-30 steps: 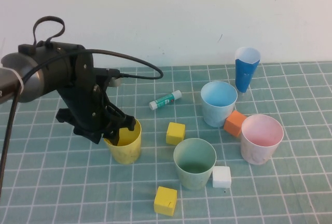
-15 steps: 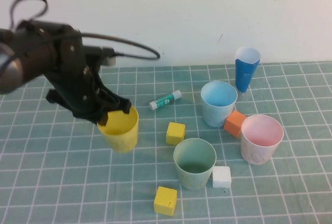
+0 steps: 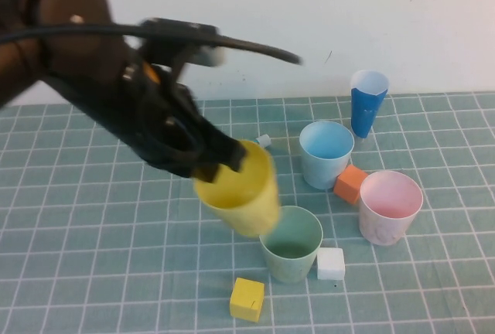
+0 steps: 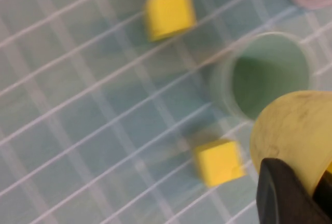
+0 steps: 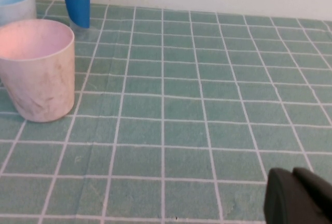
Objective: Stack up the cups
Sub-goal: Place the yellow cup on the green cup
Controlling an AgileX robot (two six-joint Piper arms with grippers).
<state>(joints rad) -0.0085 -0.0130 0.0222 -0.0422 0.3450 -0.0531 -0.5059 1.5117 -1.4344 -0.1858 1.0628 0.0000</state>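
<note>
The left gripper (image 3: 220,160), jaws clamped on the yellow cup's (image 3: 240,189) rim, holds it tilted in the air just above the pale green cup (image 3: 291,243), while the right gripper (image 5: 298,198) sits closed near the pink cup (image 5: 37,68)

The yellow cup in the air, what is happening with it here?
The left gripper is shut on the yellow cup and holds it tilted above the table, close to the pale green cup, which stands upright and empty. The light blue cup and the pink cup stand apart on the right side; nothing is stacked yet. The right gripper is shut and holds nothing, low over the mat near the pink cup.
</note>
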